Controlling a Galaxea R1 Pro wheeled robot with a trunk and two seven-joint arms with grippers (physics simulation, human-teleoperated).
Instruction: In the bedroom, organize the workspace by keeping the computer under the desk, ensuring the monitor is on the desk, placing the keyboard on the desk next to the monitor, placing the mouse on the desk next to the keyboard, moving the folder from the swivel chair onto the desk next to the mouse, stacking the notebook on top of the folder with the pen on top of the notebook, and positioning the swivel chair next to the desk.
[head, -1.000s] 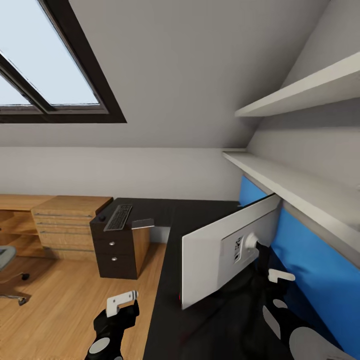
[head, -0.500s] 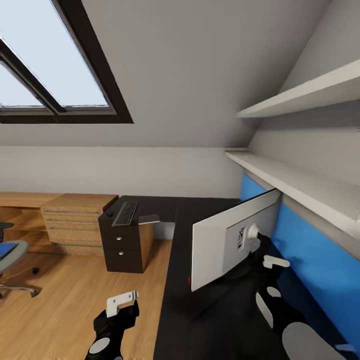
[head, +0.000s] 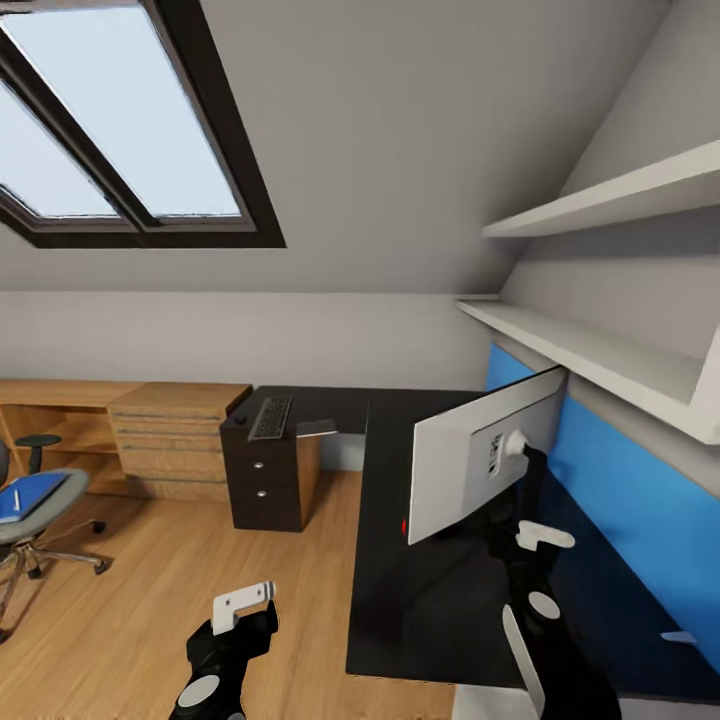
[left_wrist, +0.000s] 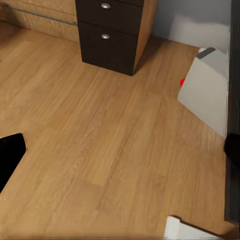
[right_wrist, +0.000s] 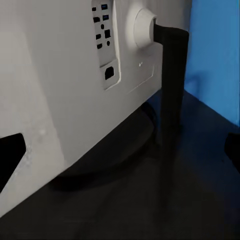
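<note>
Left pincer (head: 243, 603) over the floor, right pincer (head: 540, 545) open, empty, just behind one monitor (head: 470, 470) on the surface (head: 420, 600). Left pincer's opening: cannot tell. Farther: one keyboard (head: 271, 418), one swivel chair (head: 30, 515) bearing one folder (head: 30, 495).

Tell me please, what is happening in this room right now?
A two-armed robot stands at the black desk. Its right pincer is open just behind the monitor, which stands on the desk with its white back toward the robot. The left pincer hangs open over the wood floor, holding nothing. The keyboard lies on the desk's far wing, and the blue folder sits on the swivel chair.
</note>
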